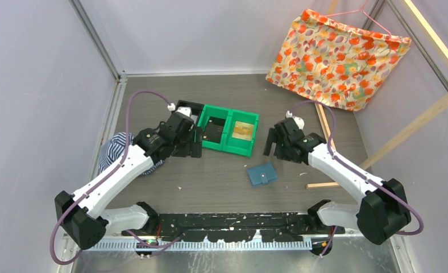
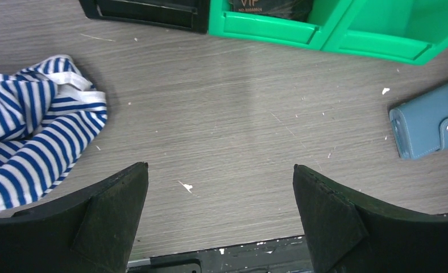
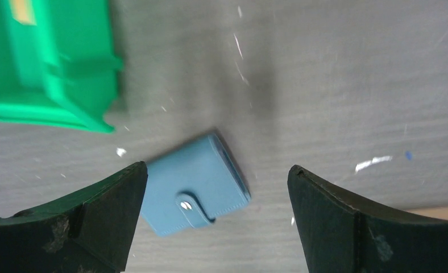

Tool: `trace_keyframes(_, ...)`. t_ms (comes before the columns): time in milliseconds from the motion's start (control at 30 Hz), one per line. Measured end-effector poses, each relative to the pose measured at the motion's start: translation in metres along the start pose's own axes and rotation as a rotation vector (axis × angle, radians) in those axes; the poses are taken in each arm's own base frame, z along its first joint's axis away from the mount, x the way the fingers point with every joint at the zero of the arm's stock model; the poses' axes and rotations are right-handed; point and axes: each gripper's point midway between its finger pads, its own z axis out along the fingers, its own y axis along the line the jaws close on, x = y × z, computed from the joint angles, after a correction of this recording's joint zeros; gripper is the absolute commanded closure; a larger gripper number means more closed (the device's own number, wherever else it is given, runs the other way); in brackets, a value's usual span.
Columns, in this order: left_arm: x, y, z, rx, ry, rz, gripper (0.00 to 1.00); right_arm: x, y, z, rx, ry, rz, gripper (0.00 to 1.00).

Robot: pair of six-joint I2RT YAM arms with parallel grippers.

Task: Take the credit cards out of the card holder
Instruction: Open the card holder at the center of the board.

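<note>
I am looking at the card holder [image 1: 262,174] lying shut on the surface, its tab snapped over the front, roughly midway between the two arms and on the near side of the green bins [image 1: 229,129]. With it shut, I cannot tell whether any card is sitting inside.

The right gripper [image 1: 274,145] is hanging just beyond the holder with its fingers [image 3: 102,210] spread wide and gripping nothing. In the right wrist view the holder is showing between them, closer to the left finger and turned at an angle. I cannot tell how high the fingers are hanging above it.

The left gripper [image 2: 220,182] is sitting beside the left end of the bins, its fingers also spread wide and empty. In its wrist view the holder is lying well off to the right edge, and a striped cloth [image 2: 28,125] is bunching up at the left.

A dark card [image 2: 270,7] marked VIP is lying in the left bin, and something flat and yellowish [image 1: 244,130] is lying in the right bin.
</note>
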Motion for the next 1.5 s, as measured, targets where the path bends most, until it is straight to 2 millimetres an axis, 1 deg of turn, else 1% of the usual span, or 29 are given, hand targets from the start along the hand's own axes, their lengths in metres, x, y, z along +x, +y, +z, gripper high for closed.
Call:
trace_keyframes(33,0.002,-0.002,0.002,0.01,0.007,0.001,0.0,0.014,-0.005,0.004,0.009,0.041,0.008,0.09)
trace_keyframes(100,0.005,-0.006,0.004,0.029,0.018,0.003,0.0,0.034,-0.01,0.007,0.013,0.104,0.023,0.12)
trace_keyframes(133,0.006,-0.008,0.006,0.042,0.023,0.004,0.0,0.041,-0.01,0.007,0.007,0.128,0.034,0.16)
trace_keyframes(167,0.008,-0.011,0.007,0.056,0.028,0.007,0.0,0.047,-0.009,0.008,-0.001,0.148,0.039,0.18)
trace_keyframes(233,0.01,-0.017,0.01,0.084,0.045,0.023,0.0,0.054,-0.005,0.007,-0.02,0.173,0.036,0.29)
trace_keyframes(300,0.012,-0.021,0.014,0.096,0.065,0.031,0.0,0.06,0.005,0.004,-0.055,0.188,0.01,0.42)
trace_keyframes(367,0.015,-0.023,0.02,0.094,0.092,0.04,0.0,0.07,0.015,0.002,-0.086,0.214,-0.036,0.5)
trace_keyframes(467,0.019,-0.024,0.027,0.078,0.123,0.049,0.01,0.084,0.026,0.007,-0.091,0.256,-0.096,0.56)
trace_keyframes(600,0.018,-0.027,0.029,0.079,0.136,0.042,0.01,0.106,0.025,0.023,-0.05,0.323,-0.169,0.65)
trace_keyframes(633,0.018,-0.028,0.029,0.079,0.141,0.039,0.01,0.109,0.024,0.027,-0.039,0.337,-0.181,0.68)
trace_keyframes(667,0.017,-0.029,0.03,0.079,0.145,0.037,0.01,0.108,0.026,0.027,-0.044,0.334,-0.192,0.73)
trace_keyframes(733,0.018,-0.03,0.033,0.075,0.155,0.03,0.01,0.108,0.028,0.029,-0.044,0.331,-0.215,0.84)
trace_keyframes(767,0.018,-0.031,0.034,0.073,0.161,0.025,0.01,0.108,0.028,0.029,-0.038,0.329,-0.231,0.94)
trace_keyframes(800,0.02,-0.031,0.036,0.071,0.168,0.024,0.01,0.108,0.029,0.029,-0.036,0.325,-0.246,0.99)
trace_keyframes(900,0.022,-0.033,0.036,0.079,0.178,0.023,0.01,0.107,0.033,0.029,-0.031,0.31,-0.288,0.99)
trace_keyframes(1067,0.022,-0.036,0.035,0.096,0.185,0.022,0.0,0.106,0.033,0.026,-0.03,0.295,-0.302,0.99)
trace_keyframes(1233,0.023,-0.039,0.035,0.114,0.191,0.02,0.0,0.093,0.044,0.009,-0.097,0.245,-0.262,0.99)
trace_keyframes(1333,0.023,-0.049,0.033,0.165,0.198,0.013,0.0,0.089,0.051,0.0,-0.162,0.216,-0.244,0.99)
trace_keyframes(1500,0.025,-0.07,0.034,0.272,0.223,-0.003,0.0,0.092,0.053,-0.009,-0.218,0.204,-0.237,0.99)
